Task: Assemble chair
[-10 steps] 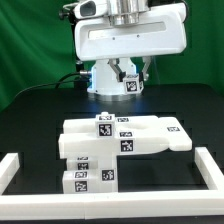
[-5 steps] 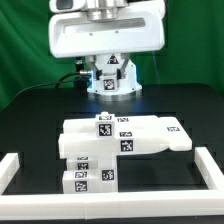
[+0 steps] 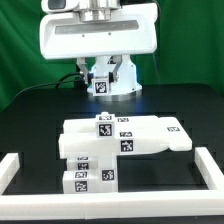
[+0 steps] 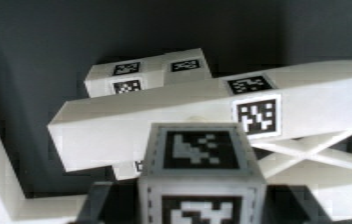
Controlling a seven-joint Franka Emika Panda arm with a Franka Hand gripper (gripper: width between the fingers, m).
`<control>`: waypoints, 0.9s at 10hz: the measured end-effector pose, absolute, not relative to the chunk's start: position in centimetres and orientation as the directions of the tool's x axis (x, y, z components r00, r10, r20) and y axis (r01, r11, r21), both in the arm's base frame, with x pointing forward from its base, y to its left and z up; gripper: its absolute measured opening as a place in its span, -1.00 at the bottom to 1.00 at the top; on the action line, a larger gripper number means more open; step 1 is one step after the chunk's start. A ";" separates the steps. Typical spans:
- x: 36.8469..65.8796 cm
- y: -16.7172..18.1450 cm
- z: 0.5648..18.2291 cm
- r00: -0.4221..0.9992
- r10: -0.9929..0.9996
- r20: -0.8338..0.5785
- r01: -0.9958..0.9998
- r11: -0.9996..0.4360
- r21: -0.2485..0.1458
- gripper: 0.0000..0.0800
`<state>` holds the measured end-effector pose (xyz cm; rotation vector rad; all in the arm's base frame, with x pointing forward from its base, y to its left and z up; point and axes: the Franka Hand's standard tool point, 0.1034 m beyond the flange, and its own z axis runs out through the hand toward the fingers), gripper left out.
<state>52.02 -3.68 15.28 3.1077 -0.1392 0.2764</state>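
Observation:
My gripper (image 3: 102, 88) hangs high above the far side of the table, shut on a small white chair block (image 3: 101, 85) with black-and-white tags. In the wrist view the block (image 4: 199, 150) sits between my dark fingers (image 4: 120, 192), and the gripper (image 4: 199, 205) is well above the other parts. A cluster of white chair panels (image 3: 125, 138) lies flat mid-table, with a tagged cube (image 3: 102, 125) on it. It also shows in the wrist view (image 4: 191, 115). A smaller notched tagged block (image 3: 88, 178) lies in front of it.
White border rails run along the exterior view's left (image 3: 14, 166), right (image 3: 211, 166) and front (image 3: 140, 214) of the black table. The white robot base (image 3: 110, 80) and cables stand at the back before a green curtain.
The arm has swung toward the exterior view's left, carrying the tagged block with it. The parts on the table have not moved.

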 end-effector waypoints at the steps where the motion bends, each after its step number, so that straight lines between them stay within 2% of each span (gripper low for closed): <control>1: 52.5 -3.6 15.0 0.981 -0.080 0.176 -0.086 -0.996 0.022 -0.29; 4: 52.6 -3.3 14.0 0.984 -0.070 0.162 -0.077 -0.996 0.037 -0.29; 9: 52.2 -2.6 13.3 0.984 -0.092 0.153 -0.096 -0.995 0.019 -0.29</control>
